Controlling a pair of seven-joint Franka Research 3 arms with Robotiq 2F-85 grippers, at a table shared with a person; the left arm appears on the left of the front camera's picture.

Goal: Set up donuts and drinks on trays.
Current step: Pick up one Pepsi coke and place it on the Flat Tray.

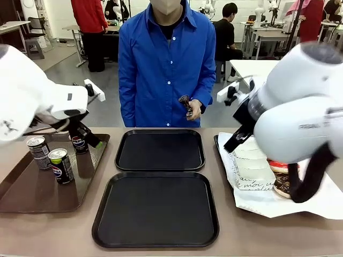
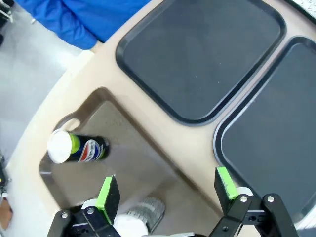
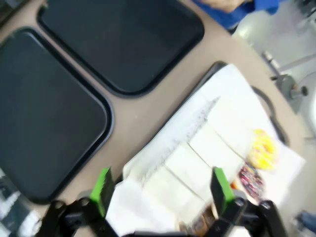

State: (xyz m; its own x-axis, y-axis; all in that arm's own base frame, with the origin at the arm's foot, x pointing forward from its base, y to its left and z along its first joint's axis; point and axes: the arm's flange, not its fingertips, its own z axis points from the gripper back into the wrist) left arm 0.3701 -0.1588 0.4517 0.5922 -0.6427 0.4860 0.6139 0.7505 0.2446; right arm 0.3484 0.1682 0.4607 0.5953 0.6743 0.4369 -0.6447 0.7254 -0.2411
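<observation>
Currently pick-up step; black square plastic trays (image 1: pixel 159 151) bare. Left jaws spread over slim black soda cans (image 1: pixel 61 166), left; right jaws spread beside glazed ring donuts (image 3: pixel 261 148), right. Next: descend, grasp.

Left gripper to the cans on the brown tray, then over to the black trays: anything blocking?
Nothing visible. The left gripper hangs open over the brown tray, the cans standing free on it. Only that tray's low rim and a bare strip of table separate them from the two black trays, both bare.
</observation>
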